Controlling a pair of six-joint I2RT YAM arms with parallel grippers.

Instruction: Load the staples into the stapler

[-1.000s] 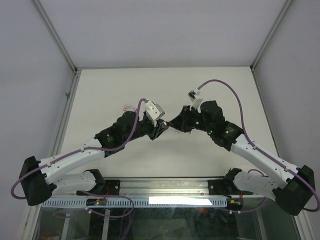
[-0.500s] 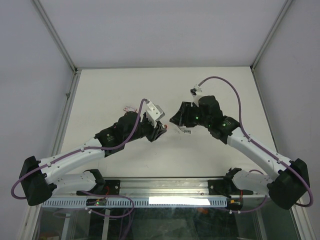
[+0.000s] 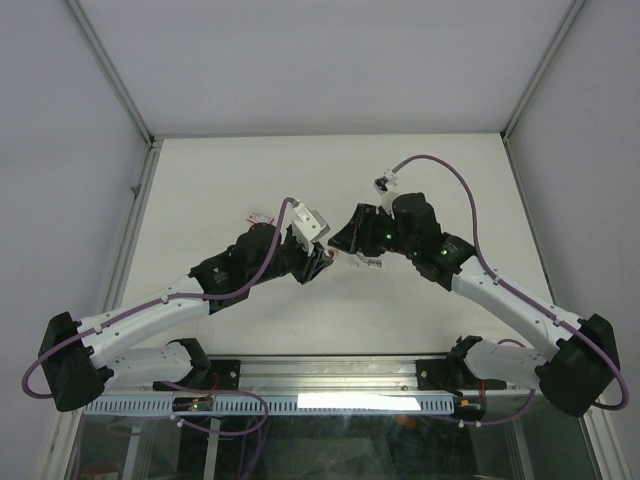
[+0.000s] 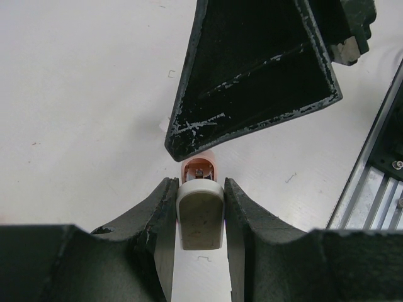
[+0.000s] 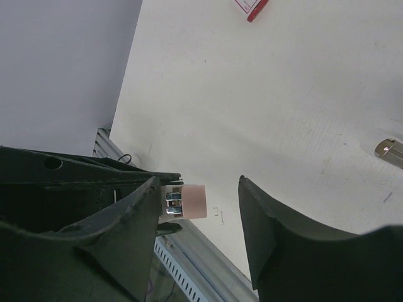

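My left gripper is shut on the stapler, a tiny wedge with a greyish-white top and a pink front end. In the top view my left gripper holds it well above the table. My right gripper is open, and the stapler's pink end, with bright metal in it, sits by its left finger. My right gripper hangs close to the stapler's tip. A short silvery piece, seemingly the staples, lies on the table beneath my right wrist; the right wrist view has this piece at its right edge.
The red-and-white staple box lies on the table beyond my left arm, and this box sits at the top edge of the right wrist view. Single loose staples lie under the stapler. A metal rail runs along the near edge.
My right gripper has gone from shut to open and has drawn back a little from the stapler's tip. The silvery piece now shows on the table. My left gripper has kept its hold.
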